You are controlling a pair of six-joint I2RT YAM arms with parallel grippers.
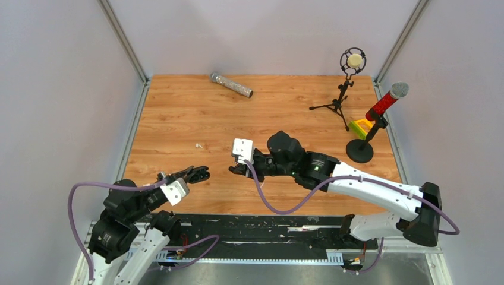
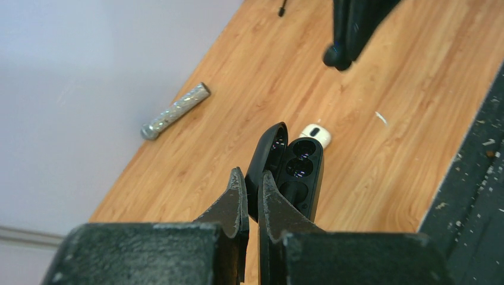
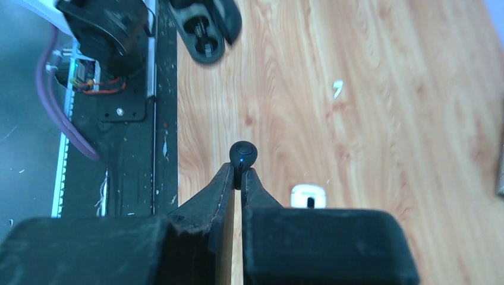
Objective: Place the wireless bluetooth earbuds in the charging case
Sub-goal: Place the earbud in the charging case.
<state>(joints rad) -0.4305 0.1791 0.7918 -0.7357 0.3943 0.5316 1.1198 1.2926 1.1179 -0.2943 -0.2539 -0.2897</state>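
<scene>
The left gripper (image 2: 252, 181) is clamped on one end of the open case (image 2: 300, 172). It holds the case near the tabletop's (image 1: 178, 113) near edge, left of its middle, with the lid swung open and the wells showing. The right gripper (image 3: 239, 175) is closed on the black bud (image 3: 243, 155), pinching it with the very tips. That bud is apart from the case and not yet over a well. The white bud (image 2: 315, 135) lies on the tabletop well below the case.

So shallow a pinch on a round bud may let it twist or pop out, in transit or when pressed. If it arrives turned wrong, it likely will not seat. Pressing on a case gripped at one end could lever it in the jaws or nudge the lid shut.
</scene>
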